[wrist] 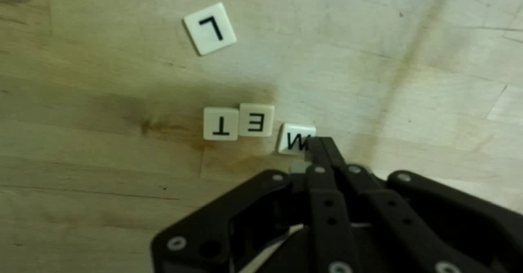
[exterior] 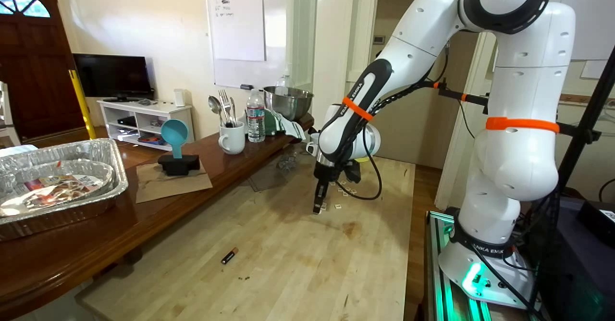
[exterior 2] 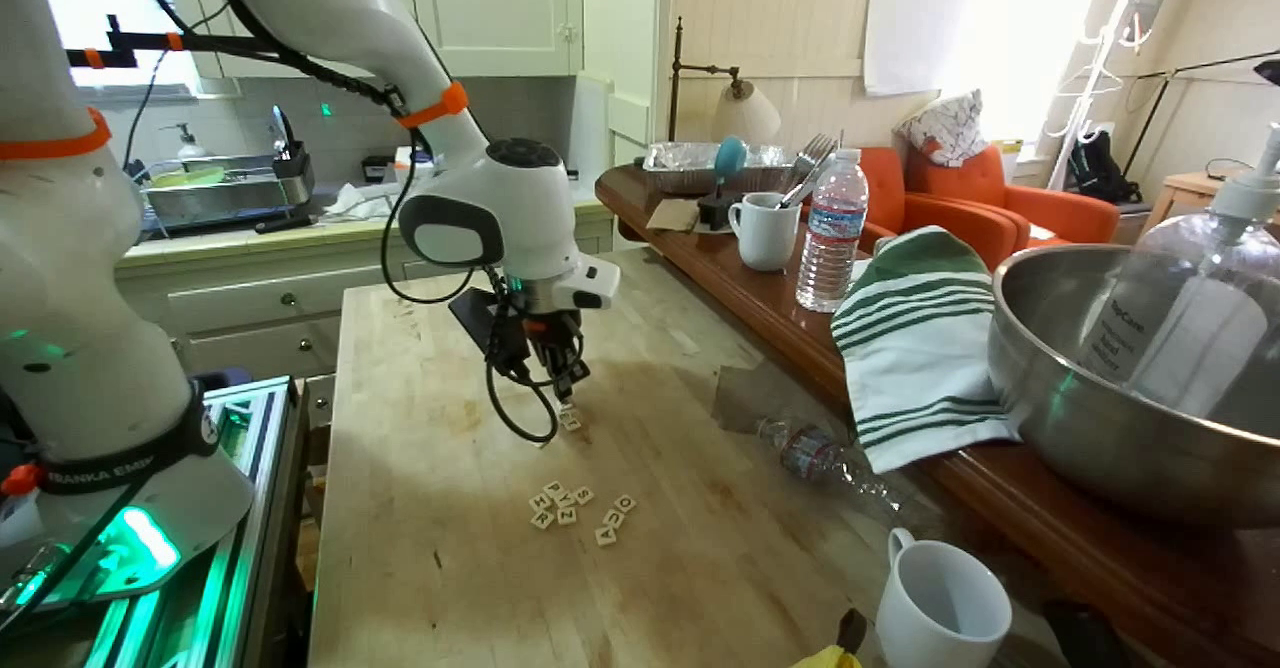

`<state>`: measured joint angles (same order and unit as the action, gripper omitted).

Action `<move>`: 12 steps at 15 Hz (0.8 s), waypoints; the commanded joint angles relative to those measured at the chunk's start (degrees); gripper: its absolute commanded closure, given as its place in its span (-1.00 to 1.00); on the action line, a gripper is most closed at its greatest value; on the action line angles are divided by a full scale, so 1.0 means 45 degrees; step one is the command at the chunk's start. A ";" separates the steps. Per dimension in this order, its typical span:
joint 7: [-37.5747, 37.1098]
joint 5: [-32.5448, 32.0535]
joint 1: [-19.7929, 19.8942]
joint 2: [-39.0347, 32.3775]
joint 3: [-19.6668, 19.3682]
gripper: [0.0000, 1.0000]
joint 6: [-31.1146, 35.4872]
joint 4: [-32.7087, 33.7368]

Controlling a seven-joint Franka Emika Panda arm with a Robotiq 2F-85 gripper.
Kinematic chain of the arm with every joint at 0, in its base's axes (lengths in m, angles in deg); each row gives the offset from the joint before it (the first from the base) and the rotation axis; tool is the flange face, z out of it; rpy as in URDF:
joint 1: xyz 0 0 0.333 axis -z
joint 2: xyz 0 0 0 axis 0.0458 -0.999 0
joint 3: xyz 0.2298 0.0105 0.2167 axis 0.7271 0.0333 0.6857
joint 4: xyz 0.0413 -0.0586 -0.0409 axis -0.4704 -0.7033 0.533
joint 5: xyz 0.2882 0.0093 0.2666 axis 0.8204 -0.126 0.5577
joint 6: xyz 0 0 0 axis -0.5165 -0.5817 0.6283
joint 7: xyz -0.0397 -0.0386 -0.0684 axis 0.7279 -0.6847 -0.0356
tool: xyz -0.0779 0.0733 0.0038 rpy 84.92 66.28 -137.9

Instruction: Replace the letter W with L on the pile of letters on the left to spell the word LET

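Cream square W tile [wrist: 295, 139]: just beside cream square E tile [wrist: 256, 120] on pale wooden table [wrist: 102, 232] | cream square L tile [wrist: 210, 29]: apart | black hand [wrist: 322, 142]: jaws together at W's edge, contact unclear

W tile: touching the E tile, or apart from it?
Apart: the wrist view shows a gap between the W tile and the E tile.
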<state>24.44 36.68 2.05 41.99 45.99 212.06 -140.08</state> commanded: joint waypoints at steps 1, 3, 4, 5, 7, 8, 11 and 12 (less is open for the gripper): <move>0.0369 0.0461 0.0052 -0.0140 0.0101 1.00 0.0478 0.0046; 0.0277 0.0328 0.0043 -0.0283 0.0068 1.00 0.0626 0.0059; 0.0261 0.0309 0.0042 -0.0349 0.0064 1.00 0.0680 0.0065; 0.0266 0.0313 0.0047 -0.0407 0.0065 1.00 0.0694 0.0084; 0.0241 0.0263 0.0051 -0.0472 0.0052 1.00 0.0725 0.0087; 0.0223 0.0226 0.0055 -0.0488 0.0040 1.00 0.0710 0.0084; 0.0236 0.0194 0.0072 -0.0498 0.0020 1.00 0.0722 0.0089; 0.0327 0.0317 0.0085 -0.0576 0.0055 1.00 0.0869 0.0139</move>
<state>24.44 36.81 2.12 41.28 45.98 213.65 -140.05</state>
